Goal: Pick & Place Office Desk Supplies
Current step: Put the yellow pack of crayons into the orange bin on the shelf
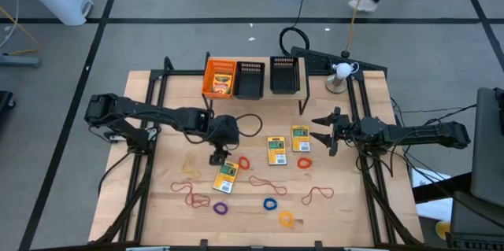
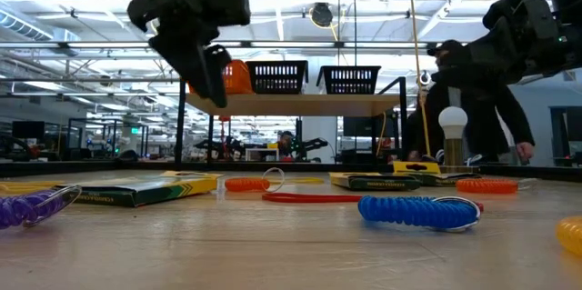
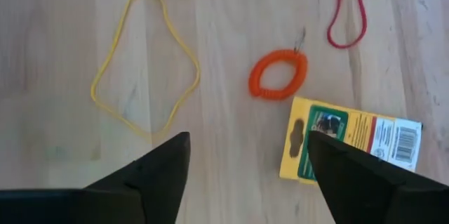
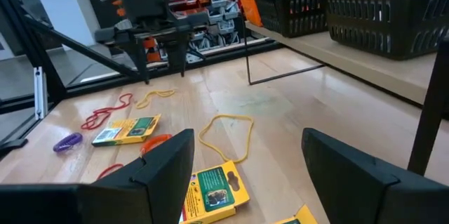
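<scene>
- Left gripper [image 1: 218, 157] well above the wood table [image 1: 157, 204], left of the middle of the high view, fingers spread wide, nothing between them.
- Right gripper [image 1: 324, 134] at the right of the middle in the high view, fingers wide apart too, nothing held.
- One yellow packet [image 1: 227, 177] flat on the table just below the left gripper; in the left wrist view, at the lower right, partly behind one dark finger [image 3: 365, 182].
- Small orange ring [image 3: 278, 74] near the middle of the left wrist view, just beside that packet, not touching the fingers.
- Thin yellow band loop [image 3: 144, 62] at the left of the left wrist view, apart from the ring.
- Two more packets [image 1: 276, 149] side by side in the middle of the high view, left of the right gripper.
- Fourth packet [image 1: 222, 85] inside the orange tray [image 1: 209, 78] at the top middle of the high view, with two black trays [image 1: 284, 75] to its right.
- Red-brown band loops [image 1: 317, 195] at the lower right and lower left of the table.
- Blue ring [image 1: 271, 203], purple ring [image 1: 221, 208] and a yellow-orange ring [image 1: 286, 219] along the bottom of the table.
</scene>
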Motion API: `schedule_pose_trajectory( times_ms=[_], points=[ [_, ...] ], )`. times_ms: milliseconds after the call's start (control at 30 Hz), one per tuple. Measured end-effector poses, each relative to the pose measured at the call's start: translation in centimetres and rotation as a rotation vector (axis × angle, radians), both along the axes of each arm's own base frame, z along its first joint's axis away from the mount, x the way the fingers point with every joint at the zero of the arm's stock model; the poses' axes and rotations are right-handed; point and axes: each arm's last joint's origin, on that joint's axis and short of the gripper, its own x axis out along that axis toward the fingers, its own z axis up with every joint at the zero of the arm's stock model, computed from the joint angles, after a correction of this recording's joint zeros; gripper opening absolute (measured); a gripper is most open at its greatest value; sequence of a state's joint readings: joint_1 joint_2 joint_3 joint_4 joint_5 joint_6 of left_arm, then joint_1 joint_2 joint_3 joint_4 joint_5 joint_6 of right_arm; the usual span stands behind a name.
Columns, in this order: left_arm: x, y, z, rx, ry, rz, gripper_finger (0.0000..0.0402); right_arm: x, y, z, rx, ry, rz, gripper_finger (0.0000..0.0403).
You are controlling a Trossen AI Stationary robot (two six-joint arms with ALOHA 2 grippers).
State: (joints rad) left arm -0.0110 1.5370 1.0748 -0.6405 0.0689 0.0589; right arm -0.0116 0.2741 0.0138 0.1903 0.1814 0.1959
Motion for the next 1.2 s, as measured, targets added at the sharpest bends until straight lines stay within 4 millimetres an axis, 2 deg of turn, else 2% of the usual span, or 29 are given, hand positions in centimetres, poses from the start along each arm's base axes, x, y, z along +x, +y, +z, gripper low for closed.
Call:
schedule_pose_trajectory(
  times_ms=[133, 367, 667, 967, 1200],
  points=[
    [-0.1, 0.1, -0.1, -0.003, 0.015, 0.006, 0.0293, 0.0, 0.0, 0.0, -0.006, 0.001, 0.001, 0.0254],
    [-0.2, 0.1, -0.3, -0.039, 0.024, 0.003, 0.0277, 0.0, 0.0, 0.0, -0.028, 0.006, 0.002, 0.0254],
    [-1.3, -0.1, -3.3, -0.101, 0.049, 0.032, 0.0279, 0.0, 0.0, 0.0, -0.028, 0.007, 0.002, 0.0254],
    [-1.2, -0.6, -3.8, -0.151, 0.006, 0.018, 0.0276, 0.0, 0.0, 0.0, -0.025, 0.006, 0.002, 0.0254],
    [-1.7, -1.2, -5.0, -0.178, 0.006, 0.035, 0.0276, 0.0, 0.0, 0.0, -0.025, 0.006, 0.002, 0.0254]
  ],
)
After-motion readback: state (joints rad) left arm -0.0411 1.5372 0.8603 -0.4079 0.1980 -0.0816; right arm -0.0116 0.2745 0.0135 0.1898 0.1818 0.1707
